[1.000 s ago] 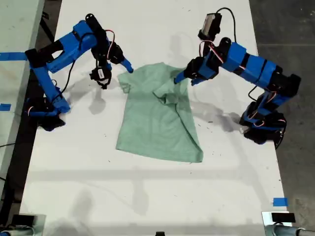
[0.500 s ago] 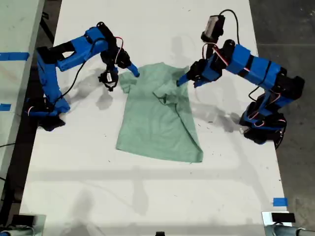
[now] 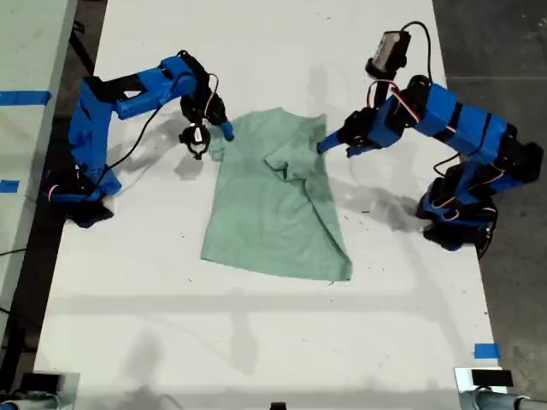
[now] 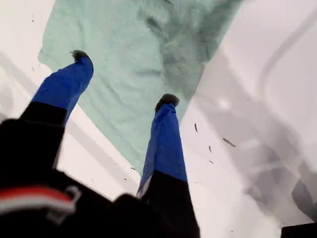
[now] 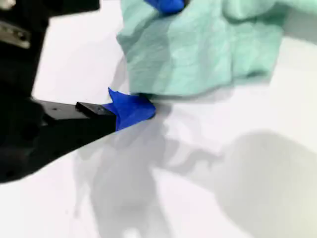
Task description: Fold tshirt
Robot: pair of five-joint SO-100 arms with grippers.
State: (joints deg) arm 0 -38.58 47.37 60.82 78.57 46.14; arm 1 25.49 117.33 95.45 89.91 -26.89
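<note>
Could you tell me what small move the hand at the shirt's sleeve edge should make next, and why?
Probably close my second hand on the tshirt. One finger rests on the table at the cloth's edge and the other sits above the cloth, so the edge lies between open jaws. My first hand hangs open over the cloth.

The tshirt (image 3: 278, 198) is pale mint green, plain and wrinkled. I see it lying flat on the white table (image 3: 256, 342), hem toward 6 o'clock, with one sleeve folded inward across the chest.
</note>
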